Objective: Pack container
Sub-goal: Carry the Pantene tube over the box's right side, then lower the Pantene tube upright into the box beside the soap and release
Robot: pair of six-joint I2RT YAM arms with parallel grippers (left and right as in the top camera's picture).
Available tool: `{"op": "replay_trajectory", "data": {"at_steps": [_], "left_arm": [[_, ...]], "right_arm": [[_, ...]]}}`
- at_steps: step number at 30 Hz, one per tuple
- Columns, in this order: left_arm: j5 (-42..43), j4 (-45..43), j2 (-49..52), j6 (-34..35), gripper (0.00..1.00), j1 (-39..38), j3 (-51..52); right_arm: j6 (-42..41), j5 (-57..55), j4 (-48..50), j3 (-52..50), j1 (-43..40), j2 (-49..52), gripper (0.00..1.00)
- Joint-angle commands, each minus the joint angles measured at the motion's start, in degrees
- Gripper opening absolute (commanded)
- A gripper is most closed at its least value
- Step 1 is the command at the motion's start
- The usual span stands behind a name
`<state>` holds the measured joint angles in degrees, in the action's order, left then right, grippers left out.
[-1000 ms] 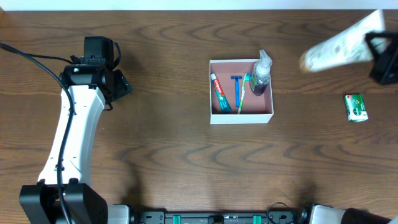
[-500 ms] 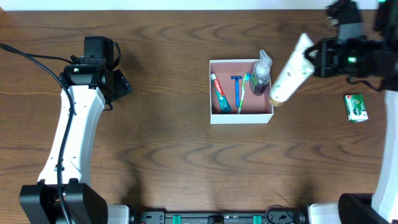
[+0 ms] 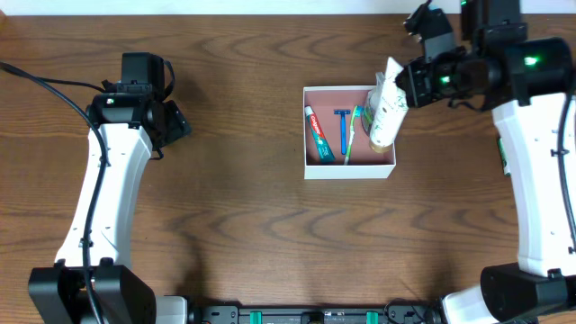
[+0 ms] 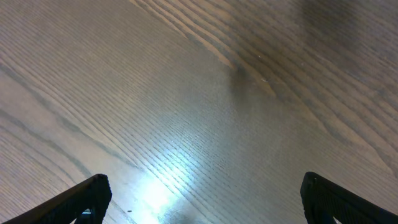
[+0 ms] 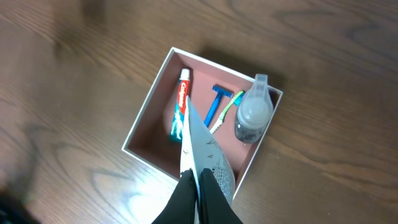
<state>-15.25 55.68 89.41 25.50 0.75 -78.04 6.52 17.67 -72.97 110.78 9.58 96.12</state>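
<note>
Right gripper (image 3: 407,87) clamps a white tube (image 3: 384,112) over the container's (image 3: 349,171) right edge; left gripper (image 4: 199,199) spread wide, empty.

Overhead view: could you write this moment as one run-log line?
right gripper: shut on white squeeze tube | tube: above square white-walled container | left gripper: open, empty | step: placing

The light is bright and even from above, and the bench (image 3: 243,207) looks clear and sharp in the overhead view. In the left wrist view a white shiny spot glares low on the wood, and the far top corner is dark and blurry. The right wrist view is fuzzy at its left edge.
</note>
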Motion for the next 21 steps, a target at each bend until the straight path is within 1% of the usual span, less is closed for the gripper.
{"op": "replay_trajectory", "data": {"at_steps": [1,10,21], "left_arm": [[-0.7,0.2,0.24,0.13,0.98,0.24,0.37],[-0.7,0.22,0.24,0.13,0.98,0.24,0.37],[-0.7,0.22,0.24,0.13,0.98,0.24,0.37]], "right_arm": [[1.46,-1.4,2.64,-2.47,1.53,-0.57,0.01],[1.46,-3.58,10.71,-11.52,2.16,-0.59,0.01],[1.22,-3.8,14.34,-16.28,2.16,-0.59,0.01]]}}
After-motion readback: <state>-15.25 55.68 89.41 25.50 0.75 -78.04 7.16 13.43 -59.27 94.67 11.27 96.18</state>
